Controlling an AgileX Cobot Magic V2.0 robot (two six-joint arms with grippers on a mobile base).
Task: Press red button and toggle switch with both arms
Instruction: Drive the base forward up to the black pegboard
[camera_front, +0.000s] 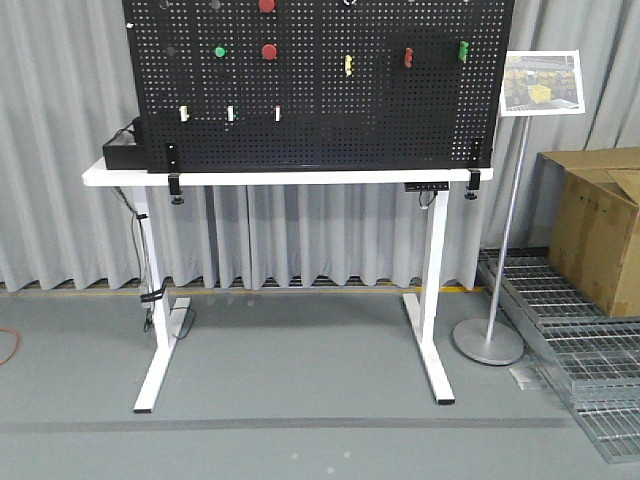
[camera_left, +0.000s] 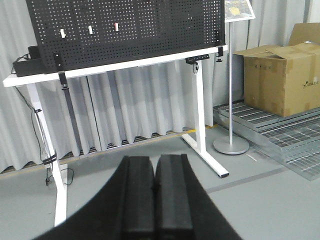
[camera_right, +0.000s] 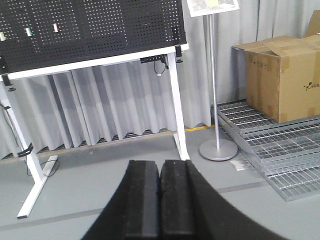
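Black padded fingers filled the bottom of both wrist views: the left gripper (camera_left: 156, 167) and the right gripper (camera_right: 160, 170) each had their pads pressed flat together, holding nothing, both well back from the white worktop (camera_front: 300, 177) and hanging low over the grey floor. Along the front edge of that worktop stood a black pegboard (camera_front: 320, 120), clamped at its left and right corners, with a black box (camera_front: 122, 150) behind it at the left end. The red button (camera_front: 269, 51) sat high on the board above the left half of the worktop, just right of a green button (camera_front: 220, 51); a second red button (camera_front: 267, 5) was clipped by the top of the front view, so their sizes could not be fairly compared. A row of small switches (camera_front: 231, 114) ran lower down, nearer the front edge; which one was to be toggled could not be told. The button looked like hard, smooth plastic on a spring, likely needing no grasp at all, only a square push on the middle of its dome with closed fingertips; an off-centre touch could skid off. A switch lever would probably be stiff and tiny, best nudged by one fingertip.
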